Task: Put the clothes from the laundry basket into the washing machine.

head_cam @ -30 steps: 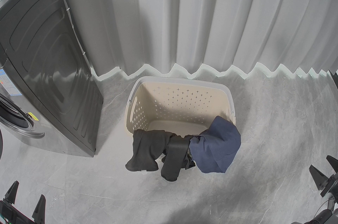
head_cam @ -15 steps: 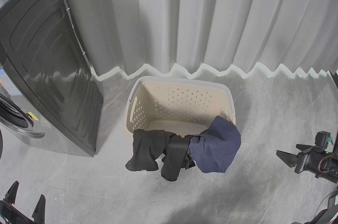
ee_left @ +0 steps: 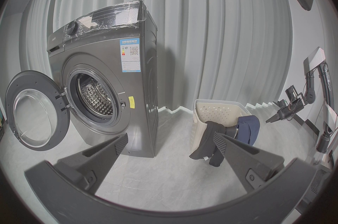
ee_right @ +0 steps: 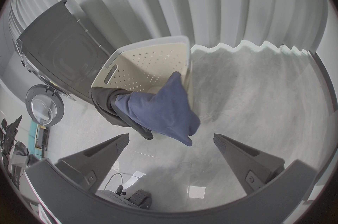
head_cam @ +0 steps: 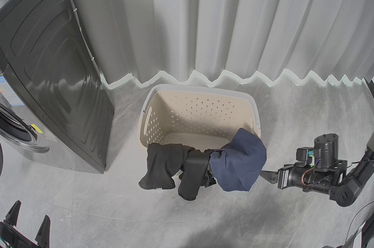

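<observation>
Right arm has swung in from the right edge of the head view over the last second, and the right gripper [head_cam: 268, 175] now sits right of centre, pointing left at the basket. Left gripper [head_cam: 31, 210] is unchanged in the lower left corner, and the clothes have not shifted. Surroundings: pleated white curtain [head_cam: 233, 7] across the top, grey marbled floor [head_cam: 311, 112], and the washing machine [head_cam: 50, 77] along the left edge. The left wrist view shows its round door [ee_left: 35, 108] swung open beside the drum [ee_left: 95, 96]. The laundry basket [head_cam: 202, 91] stands at centre, just in front of the curtain hem. Two garments hang over its near rim: a dark grey garment [head_cam: 163, 167] on the left and a blue garment [head_cam: 239, 163] on the right, overlapping in the middle. The blue garment lies between the right gripper and the grey one. The right gripper's fingers are spread wide and empty; in the right wrist view the blue garment is framed between them. In the head view one finger reaches the cloth's right edge; contact cannot be judged. The left gripper's fingers are also spread wide and empty, well apart from the basket.
</observation>
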